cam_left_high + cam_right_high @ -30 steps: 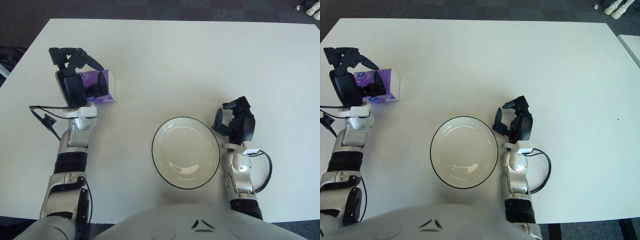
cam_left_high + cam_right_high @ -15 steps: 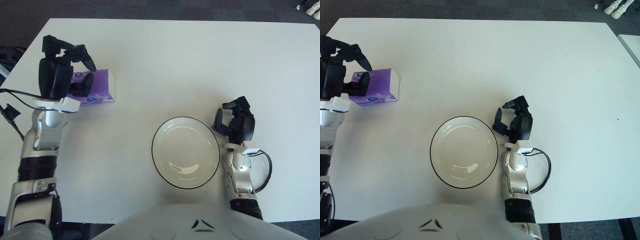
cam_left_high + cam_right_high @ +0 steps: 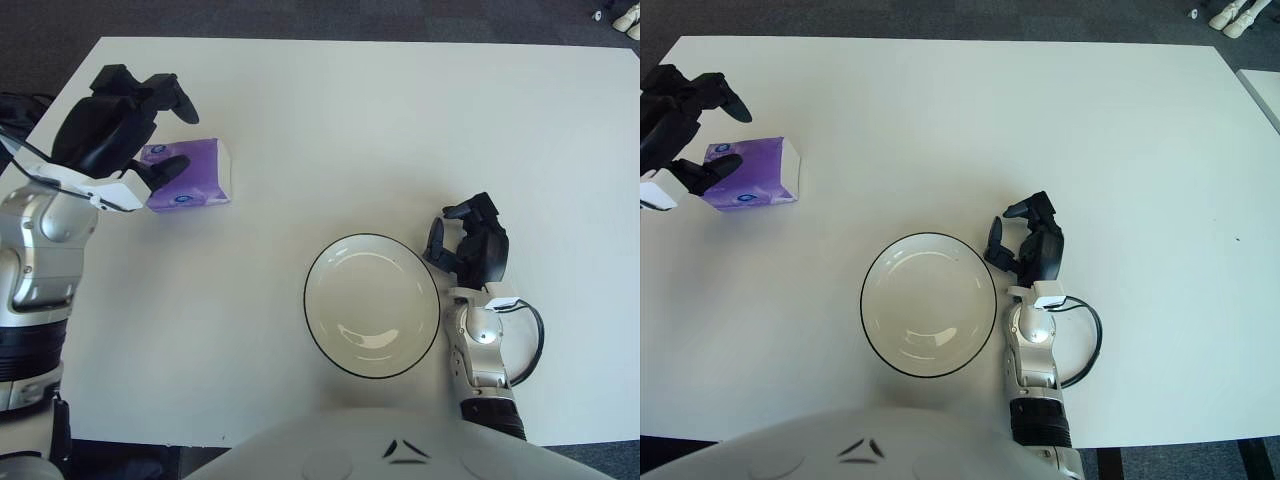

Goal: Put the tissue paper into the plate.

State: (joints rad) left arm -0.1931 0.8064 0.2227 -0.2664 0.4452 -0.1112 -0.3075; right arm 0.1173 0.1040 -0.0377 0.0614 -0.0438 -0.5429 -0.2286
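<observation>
Still outside the plate

Nearest, the plate [image 3: 371, 305] sits on the desk [image 3: 400, 130], with the right robot hand [image 3: 470, 245] resting loosely spread beside it. Farther off (far left), the tissue pack [image 3: 190, 176] lies flat; the left robot hand [image 3: 125, 125] hovers over it, fingers spread wide.

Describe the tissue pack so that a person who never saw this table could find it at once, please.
Look at the white table and go to its far left part, well away from the round plate near the front edge. There, just beside the open left hand, lies the tissue pack. It is the only purple thing on the table, a small flat rectangular packet.
</observation>
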